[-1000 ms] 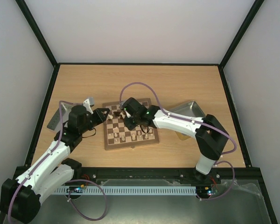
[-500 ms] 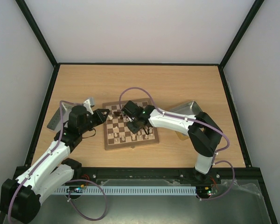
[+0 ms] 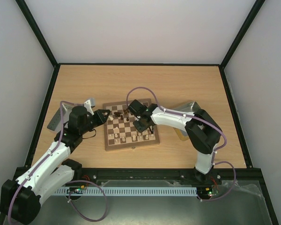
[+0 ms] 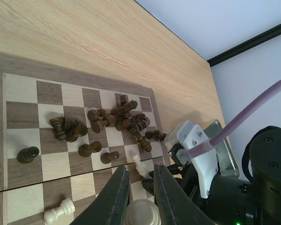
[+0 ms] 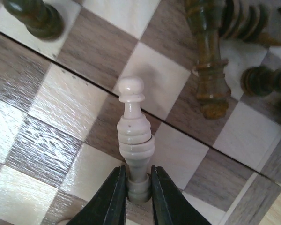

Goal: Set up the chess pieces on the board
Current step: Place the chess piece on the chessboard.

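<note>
The board (image 3: 131, 146) lies mid-table. A heap of dark brown chess pieces (image 3: 120, 112) lies toppled on its far rows, and it also shows in the left wrist view (image 4: 126, 115). Several cream pieces (image 3: 120, 138) stand on the near rows. My left gripper (image 3: 104, 115) hovers at the board's left edge, shut on a cream piece (image 4: 141, 213). My right gripper (image 3: 139, 125) is low over the board's right half, shut on the base of a cream piece (image 5: 133, 138) that lies along the squares (image 5: 61, 108). Dark pieces (image 5: 207, 79) lie beyond it.
A grey metal tray (image 3: 193, 108) lies right of the board, with a yellowish thing (image 3: 180, 136) at its near side. Another grey tray (image 3: 54, 123) lies left, partly under my left arm. A black frame edges the table.
My right gripper has shifted to the right across the board with the cream piece in it. My left arm has not moved.
</note>
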Controlling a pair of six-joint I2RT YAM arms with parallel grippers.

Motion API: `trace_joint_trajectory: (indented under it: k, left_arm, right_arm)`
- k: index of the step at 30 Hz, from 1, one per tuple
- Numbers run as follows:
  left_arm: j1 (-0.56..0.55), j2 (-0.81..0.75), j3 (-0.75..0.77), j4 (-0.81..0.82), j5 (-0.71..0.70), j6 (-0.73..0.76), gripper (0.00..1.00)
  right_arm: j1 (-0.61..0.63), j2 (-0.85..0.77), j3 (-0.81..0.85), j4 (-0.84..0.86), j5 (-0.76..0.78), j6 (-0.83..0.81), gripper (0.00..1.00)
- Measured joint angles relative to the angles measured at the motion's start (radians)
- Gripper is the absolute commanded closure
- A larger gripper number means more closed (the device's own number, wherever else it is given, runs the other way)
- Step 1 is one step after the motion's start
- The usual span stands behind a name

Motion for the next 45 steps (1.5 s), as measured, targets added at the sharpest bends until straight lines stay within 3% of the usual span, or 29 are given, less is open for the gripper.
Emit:
trace_joint_trajectory:
  k: [11, 18, 23, 29, 37, 45]
  left_arm:
    - [0.0, -0.006, 0.012, -0.003, 0.019, 0.0, 0.89]
    - [0.0, -0.007, 0.073, -0.011, 0.06, -0.005, 0.89]
    - [0.0, -0.005, 0.153, -0.03, 0.102, -0.045, 0.89]
    - [0.0, 0.008, 0.253, -0.021, 0.18, -0.198, 0.88]
    - [0.0, 0.062, 0.267, 0.061, 0.24, -0.491, 0.9]
    - [0.0, 0.077, 0.267, 0.114, 0.262, -0.69, 0.88]
  right_arm:
    - [-0.001, -0.014, 0.02, -0.008, -0.003, 0.039, 0.66]
    - [-0.003, -0.185, 0.017, 0.032, -0.023, 0.112, 0.57]
    - [-0.001, -0.381, -0.119, 0.272, -0.093, 0.182, 0.49]
    - [0.042, -0.563, -0.36, 0.636, -0.159, 0.208, 0.43]
    - [0.116, -0.552, -0.425, 1.054, -0.158, 0.163, 0.44]
    - [0.135, -0.509, -0.425, 1.213, -0.154, 0.103, 0.46]
